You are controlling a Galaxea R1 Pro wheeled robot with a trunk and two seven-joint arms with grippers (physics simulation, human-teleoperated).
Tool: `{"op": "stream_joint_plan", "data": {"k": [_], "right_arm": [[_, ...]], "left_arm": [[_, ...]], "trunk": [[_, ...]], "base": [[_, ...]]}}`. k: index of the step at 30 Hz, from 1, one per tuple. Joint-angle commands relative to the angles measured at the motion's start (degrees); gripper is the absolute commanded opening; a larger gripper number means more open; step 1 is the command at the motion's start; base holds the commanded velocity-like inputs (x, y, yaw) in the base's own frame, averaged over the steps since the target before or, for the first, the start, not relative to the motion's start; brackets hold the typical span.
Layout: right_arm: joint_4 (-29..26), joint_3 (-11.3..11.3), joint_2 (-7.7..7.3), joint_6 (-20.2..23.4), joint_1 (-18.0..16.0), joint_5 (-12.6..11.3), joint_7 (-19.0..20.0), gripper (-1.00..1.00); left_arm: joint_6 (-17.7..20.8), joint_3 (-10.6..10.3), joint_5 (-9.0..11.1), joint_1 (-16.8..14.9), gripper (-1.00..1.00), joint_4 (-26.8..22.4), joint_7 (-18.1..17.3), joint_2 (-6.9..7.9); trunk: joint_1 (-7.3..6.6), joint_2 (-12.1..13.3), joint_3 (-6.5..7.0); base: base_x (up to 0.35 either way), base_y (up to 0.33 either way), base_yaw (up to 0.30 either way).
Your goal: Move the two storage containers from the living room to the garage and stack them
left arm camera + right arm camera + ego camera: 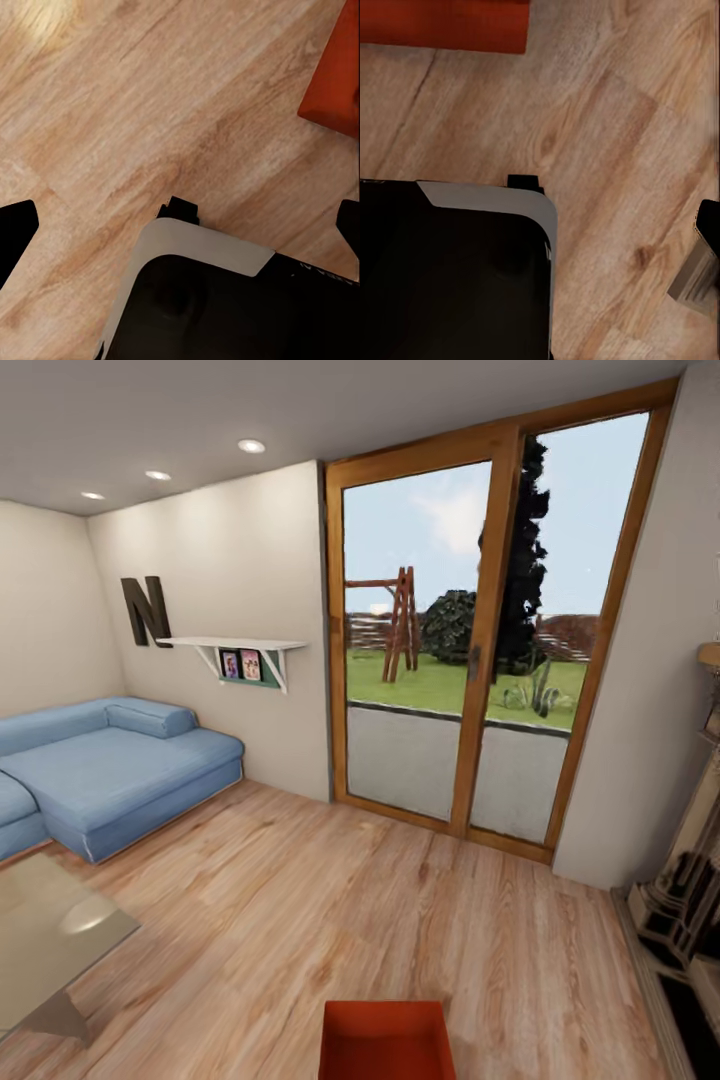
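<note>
Light wood plank floor (330,920) runs wide and bare to the glass doors (480,640), edged by the blue sofa (110,770) and fireplace (690,900). An orange-red, lidless storage container (385,1042) sits on it nearest the camera. The left claw (180,225) is spread; I cannot tell for the right claw.

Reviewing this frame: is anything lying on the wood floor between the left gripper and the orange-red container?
Nothing visible. In the left wrist view only bare plank floor lies between the open left gripper and the storage container. In the head view the container sits on the floor, nothing beside it.
</note>
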Motion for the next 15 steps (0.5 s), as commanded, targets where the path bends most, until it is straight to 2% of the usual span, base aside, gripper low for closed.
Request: {"op": "stream_joint_plan", "data": {"k": [1, 5, 10, 15], "right_arm": [[0.2, 0.5, 0.03, -0.3, -0.1, -0.6, 0.0, 1.0], [0.2, 0.4, 0.03, -0.3, -0.1, -0.6, -0.2, 1.0], [0.2, 0.3, -0.01, -0.3, -0.1, -0.6, -0.2, 1.0], [0.2, 0.3, -0.06, -0.2, -0.1, -0.6, -0.2, 1.0]], "left_arm": [[-0.2, 0.2, 0.1, 0.0, 1.0, 0.0, 0.1, 0.0], [-0.4, 0.2, 0.1, 0.0, 1.0, 0.0, 0.1, 0.06], [-0.5, 0.2, 0.1, 0.0, 1.0, 0.0, 0.1, 0.07], [-0.5, 0.2, 0.1, 0.0, 1.0, 0.0, 0.1, 0.0]], "trunk": [[0.03, 0.0, -0.07], [0.03, 0.0, -0.07], [0.03, 0.0, -0.07], [0.03, 0.0, -0.07]], "base": [[0.259, -0.176, -0.112], [0.164, -0.111, -0.043], [0.027, -0.018, -0.007], [0.001, -0.233, 0.0]]}}
